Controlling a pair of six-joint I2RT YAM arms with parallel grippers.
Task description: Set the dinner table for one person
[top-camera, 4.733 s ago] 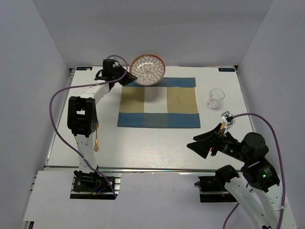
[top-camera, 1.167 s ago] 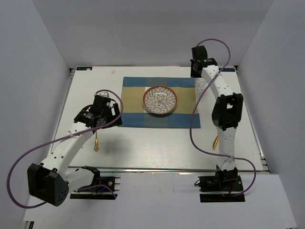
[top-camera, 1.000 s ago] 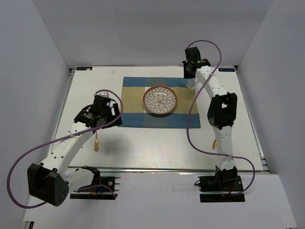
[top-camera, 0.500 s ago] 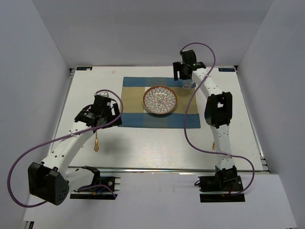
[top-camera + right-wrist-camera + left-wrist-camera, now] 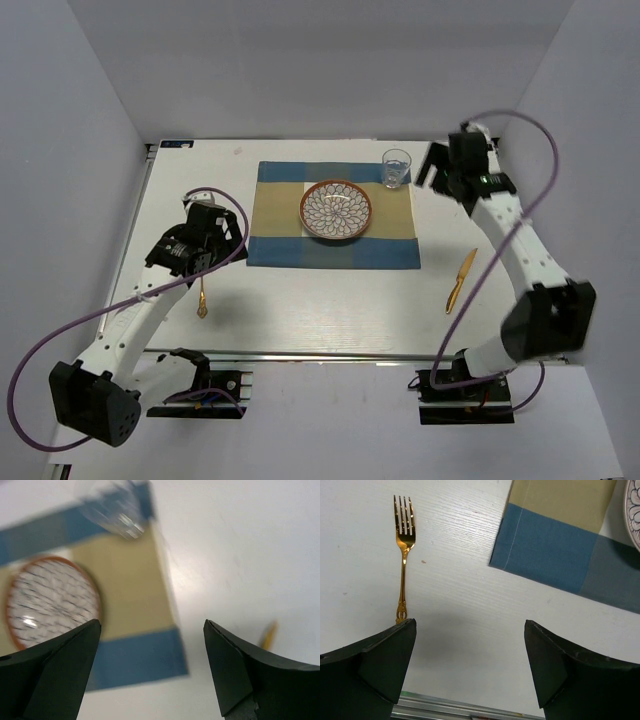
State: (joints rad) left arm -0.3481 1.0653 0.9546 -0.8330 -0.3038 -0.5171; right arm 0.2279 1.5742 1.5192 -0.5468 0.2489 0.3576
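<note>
White worktop (image 5: pixel 330 305) spreads beneath the placemat (image 5: pixel 290 250) bearing plate (image 5: pixel 335 210) and glass (image 5: pixel 396 168). Cutlery seems next: left pincer (image 5: pixel 470 626), spread empty above the fork (image 5: pixel 403 555) left of the placemat, must drop onto it; right pincer (image 5: pixel 151 626) likewise spread

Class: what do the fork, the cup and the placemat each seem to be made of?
Fork: probably metal with a gold finish, shiny and reflective. Cup: clear glass or plastic, see-through. Placemat: woven cloth, matte, with a stitched hem.
</note>
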